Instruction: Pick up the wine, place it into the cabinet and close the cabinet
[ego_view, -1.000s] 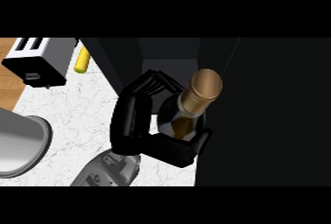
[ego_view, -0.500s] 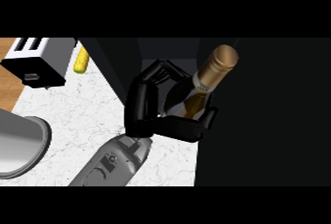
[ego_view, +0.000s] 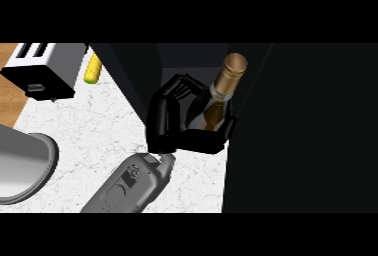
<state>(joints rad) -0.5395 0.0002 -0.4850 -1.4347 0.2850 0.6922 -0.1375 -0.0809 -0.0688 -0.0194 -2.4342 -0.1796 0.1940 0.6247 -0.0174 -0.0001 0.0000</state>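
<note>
Since a second ago we have carried the wine (ego_view: 221, 95) up and away from us, deeper into the dark cabinet (ego_view: 310, 125), and the bottle now leans with its gold-capped neck pointing toward the back. Our forearm has stretched out behind it across the counter (ego_view: 96, 125).

Only one hand (ego_view: 173, 122) shows, and which of the two it is we cannot say for certain; its fingers and thumb are curled round the lower body of the bottle, hiding most of it. The other hand is out of sight.

We judge that we are in the placing step: the bottle sits within the cabinet opening but is tilted and gripped, so it looks not yet set down. Next we would need to bring it upright, lower its base onto the cabinet floor, let go, and draw the hand back out before the door can be swung shut.

A toaster (ego_view: 44, 70), a yellow item (ego_view: 92, 72) beside it, and a grey pot rim (ego_view: 29, 170) lie to the left of the cabinet.
</note>
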